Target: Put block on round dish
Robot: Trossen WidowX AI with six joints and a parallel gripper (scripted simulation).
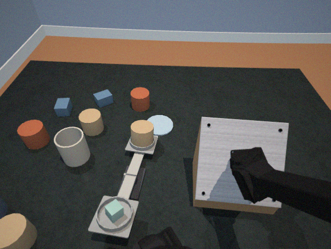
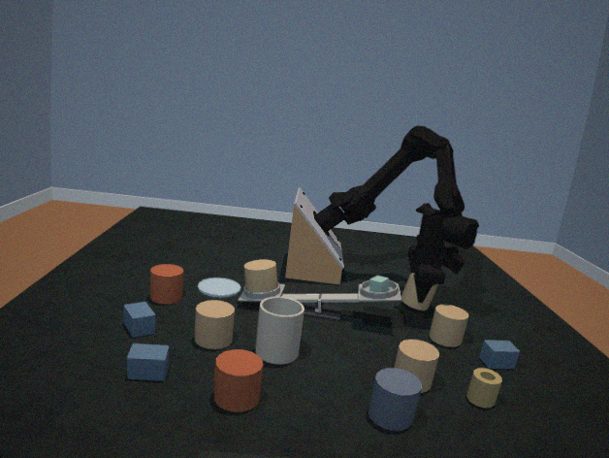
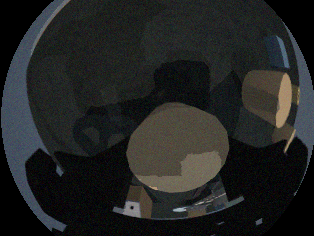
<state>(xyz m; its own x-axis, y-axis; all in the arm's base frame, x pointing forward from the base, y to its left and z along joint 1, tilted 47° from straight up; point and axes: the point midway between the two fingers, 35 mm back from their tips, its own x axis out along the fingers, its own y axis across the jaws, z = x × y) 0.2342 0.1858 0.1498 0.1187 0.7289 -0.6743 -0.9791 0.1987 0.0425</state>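
Note:
My gripper [image 2: 425, 290] is shut on a tan cup [image 2: 413, 294] [image 3: 177, 147]. The cup is slightly tilted and low over the mat, beyond the balance's block end; whether it touches the mat I cannot tell. The mint block [image 1: 114, 210] [image 2: 378, 283] lies uncovered in the ringed pan at that end of the balance [image 1: 124, 188] [image 2: 339, 298]. The other tan cup [image 1: 142, 135] [image 2: 261, 278] stands upright on the opposite pan. The pale round dish [image 1: 163, 125] [image 2: 218, 286] lies just beyond that cup and bears nothing.
A grey hollow cylinder [image 1: 73, 151] [image 2: 279, 335] stands beside the balance. Tan cylinders [image 1: 91, 123] [image 2: 449, 325], orange cylinders [image 1: 140, 100] [image 2: 238, 383], blue blocks [image 1: 63, 107] [image 2: 498, 354], a slate cylinder [image 2: 395, 401] and a yellow tube [image 2: 484, 391] stand around. The wedge [image 1: 240, 133] [image 2: 312, 250] carries the arm's base.

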